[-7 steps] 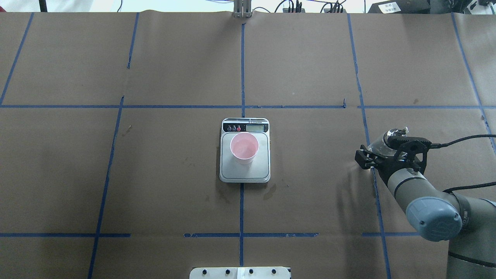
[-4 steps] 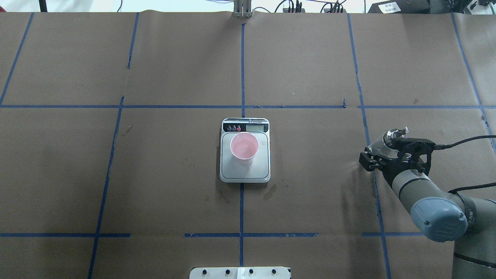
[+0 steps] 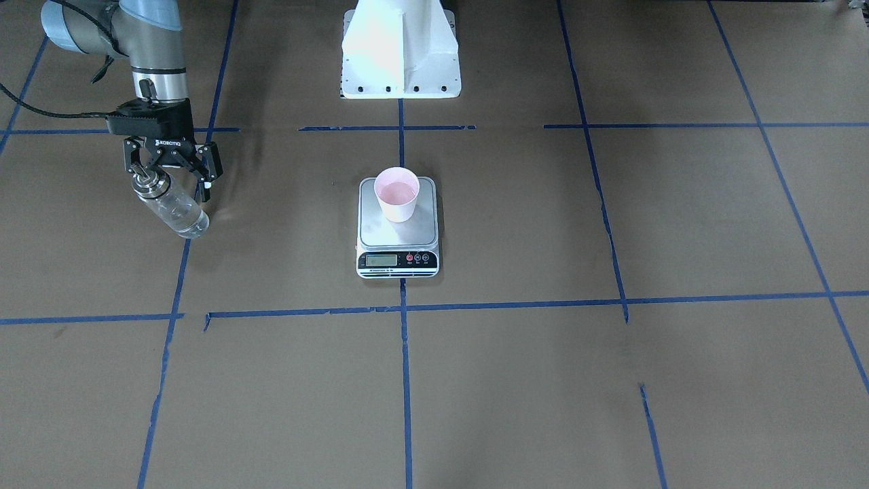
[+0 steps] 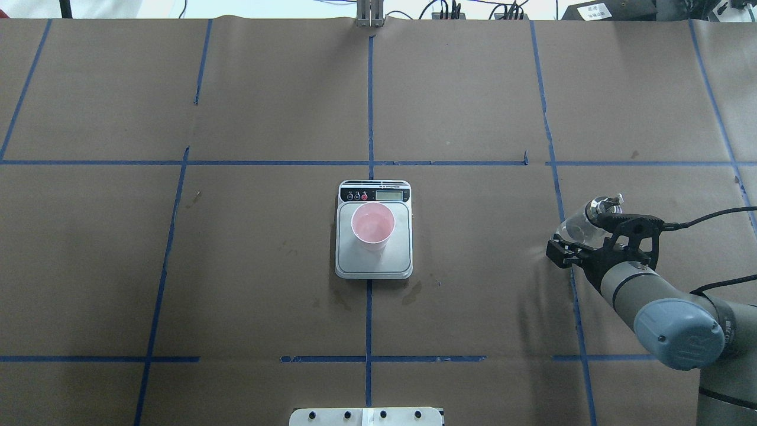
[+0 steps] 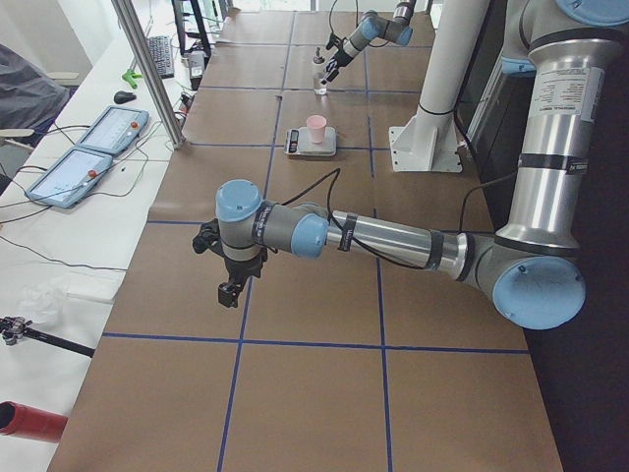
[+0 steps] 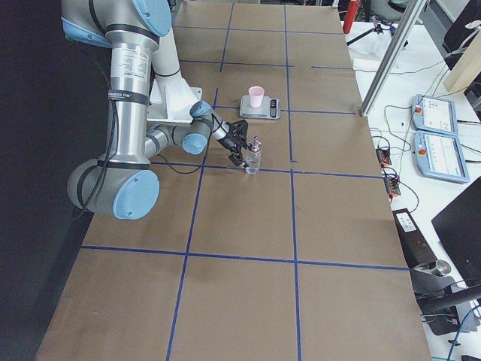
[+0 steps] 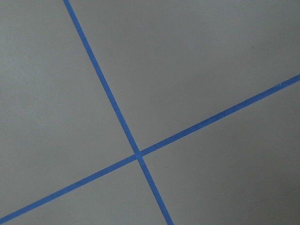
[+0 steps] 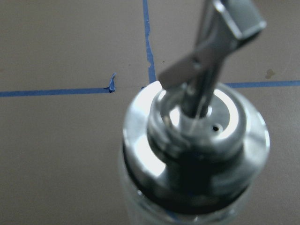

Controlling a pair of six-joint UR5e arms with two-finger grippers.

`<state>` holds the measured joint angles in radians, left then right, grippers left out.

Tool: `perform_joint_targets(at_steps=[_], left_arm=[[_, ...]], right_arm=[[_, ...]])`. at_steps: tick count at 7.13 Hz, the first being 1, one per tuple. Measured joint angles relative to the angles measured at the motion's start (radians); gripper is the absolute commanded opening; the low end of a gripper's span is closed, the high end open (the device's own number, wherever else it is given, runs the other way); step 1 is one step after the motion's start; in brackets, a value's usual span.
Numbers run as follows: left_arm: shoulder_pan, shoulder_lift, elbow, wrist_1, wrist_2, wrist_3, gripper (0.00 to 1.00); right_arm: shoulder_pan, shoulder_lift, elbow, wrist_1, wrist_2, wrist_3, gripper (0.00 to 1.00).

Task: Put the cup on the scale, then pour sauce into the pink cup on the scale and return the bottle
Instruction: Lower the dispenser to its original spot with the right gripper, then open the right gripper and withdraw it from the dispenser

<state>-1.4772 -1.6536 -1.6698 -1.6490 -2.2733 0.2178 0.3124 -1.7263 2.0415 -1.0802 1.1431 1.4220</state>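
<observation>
Brown taped table (image 4: pixel 236 266), cup (image 4: pixel 372 225) on scale (image 4: pixel 397 260), bottle (image 3: pixel 178 212) apart

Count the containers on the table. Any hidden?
2. The cup stands on the scale in the middle of the table. The bottle stands upright on the paper, between the open jaws of the right gripper. None looks hidden.

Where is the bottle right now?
In the overhead view the bottle stands on the robot's right, beside a blue tape line, well clear of the scale at centre, with the open right gripper straddling its neck.
</observation>
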Motion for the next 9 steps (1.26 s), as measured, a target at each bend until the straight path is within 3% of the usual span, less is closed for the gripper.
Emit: perform_joint_targets(at_steps=[3,6,9], left_arm=[[0.0,0.0,-0.004,0.0,0.0,0.0,1.0],[0.0,0.001,-0.003,0.0,0.0,0.0,1.0],[0.0,0.0,-0.004,0.0,0.0,0.0,1.0]], right_arm=[[0.007,-0.071,0.153,-0.092,0.157,0.004,1.0],[0.086,-0.069,0.284,-0.316,0.507,0.007,1.0],[0.359,0.031,0.314,-0.443,0.875,-0.118,1.0]])
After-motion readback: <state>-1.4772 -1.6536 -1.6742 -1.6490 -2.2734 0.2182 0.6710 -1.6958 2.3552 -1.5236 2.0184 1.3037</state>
